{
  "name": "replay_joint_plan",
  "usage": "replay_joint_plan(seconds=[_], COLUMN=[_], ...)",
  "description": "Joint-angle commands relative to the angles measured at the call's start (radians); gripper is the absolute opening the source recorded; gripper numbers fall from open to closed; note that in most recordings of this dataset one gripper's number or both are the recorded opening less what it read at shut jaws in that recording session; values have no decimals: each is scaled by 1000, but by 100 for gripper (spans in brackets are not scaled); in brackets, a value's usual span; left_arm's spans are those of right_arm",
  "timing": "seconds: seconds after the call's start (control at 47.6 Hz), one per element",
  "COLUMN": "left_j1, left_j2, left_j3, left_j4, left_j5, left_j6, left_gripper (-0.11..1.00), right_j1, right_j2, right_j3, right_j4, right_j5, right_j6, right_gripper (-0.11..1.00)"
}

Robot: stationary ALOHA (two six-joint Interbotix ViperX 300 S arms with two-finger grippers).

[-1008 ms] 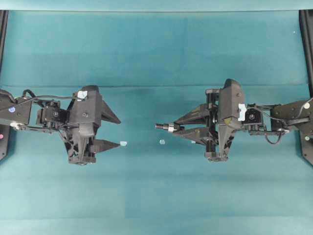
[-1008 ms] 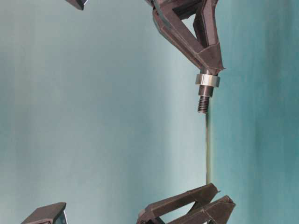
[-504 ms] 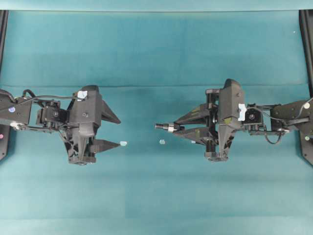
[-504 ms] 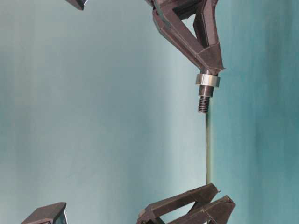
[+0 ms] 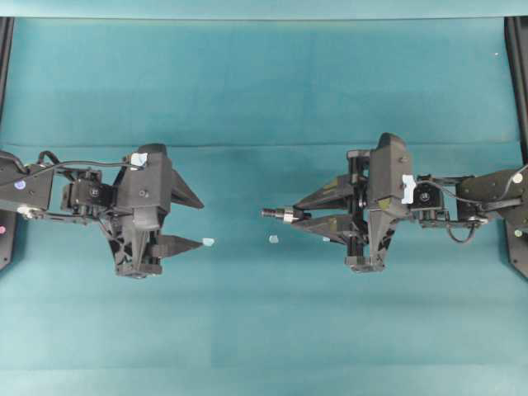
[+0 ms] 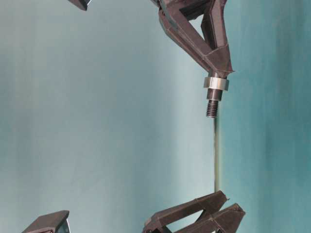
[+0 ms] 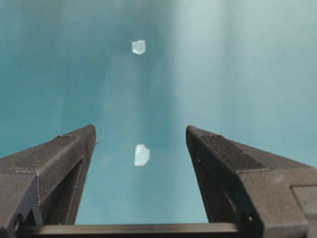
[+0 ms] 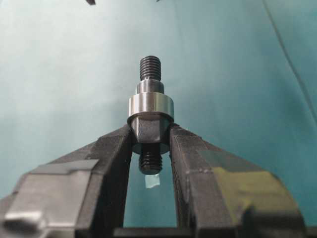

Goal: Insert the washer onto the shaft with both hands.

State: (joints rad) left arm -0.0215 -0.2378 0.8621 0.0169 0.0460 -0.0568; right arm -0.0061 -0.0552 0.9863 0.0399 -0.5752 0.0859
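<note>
The dark grey shaft [image 5: 271,213] sticks out leftward from my right gripper [image 5: 299,215], which is shut on its thicker end. The silvery washer [image 5: 288,216] sits on the shaft, right against the fingertips. In the right wrist view the washer [image 8: 150,106] rings the shaft [image 8: 150,68] just ahead of my right gripper [image 8: 151,133], and the threaded end pokes out beyond it. The table-level view shows the washer [image 6: 216,83] on the shaft [image 6: 212,108] as well. My left gripper [image 5: 202,223] stands open and holds nothing, well to the left of the shaft's tip; its wrist view shows my left gripper [image 7: 141,130] with only cloth between the fingers.
Teal cloth [image 5: 264,91] covers the table. Three tiny pale square bits lie on it: one pale bit [image 5: 208,242] by the left gripper's lower fingertip, another pale bit [image 5: 273,239] below the shaft's tip, a third by the right gripper's lower finger. Black frame rails [image 5: 518,74] run along the side edges.
</note>
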Motion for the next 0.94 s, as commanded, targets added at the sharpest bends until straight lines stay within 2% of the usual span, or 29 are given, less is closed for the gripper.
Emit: replay_joint_plan(seconds=[0.0,0.924], left_j1=[-2,-2], left_j2=[-6,-6], left_j3=[-9,-9], left_j4=[3,3], left_j5=[-5,-5], left_j6=[-2,-3], left_gripper=[80,80], right_j1=[2,2], right_j2=[-11,-11], right_j3=[-17,-14], right_j4=[-2,-2], right_j5=[-6,14], right_j6=[6,8], right_gripper=[0,0])
